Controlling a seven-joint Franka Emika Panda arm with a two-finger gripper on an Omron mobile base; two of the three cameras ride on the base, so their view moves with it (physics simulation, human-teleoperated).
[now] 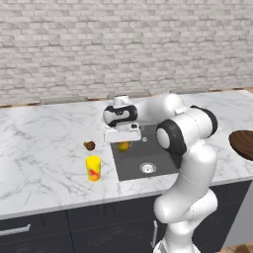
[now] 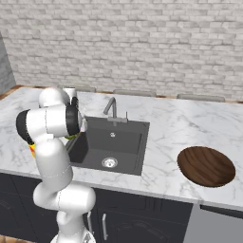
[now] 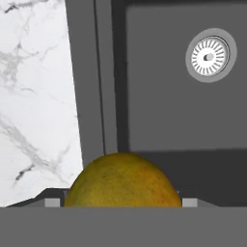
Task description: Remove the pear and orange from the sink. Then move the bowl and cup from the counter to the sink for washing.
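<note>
— Nearest of all, that orange (image 3: 123,181) sits right under the gripper (image 1: 122,140), at the left wall of the sink (image 1: 158,165). Is it held?

— Jaws stand wide around it; they touch both sides and hold it.

— And left to right?

— Pear (image 1: 89,145) and yellow cup (image 1: 93,168) on the counter (image 1: 39,148) left of the basin, then the drain (image 1: 147,168), and the bowl (image 2: 206,166) well off right.

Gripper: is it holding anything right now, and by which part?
The orange sits right at the gripper, over the sink by its left wall. The fingers are pressed against either side of it, so it is held.
</note>
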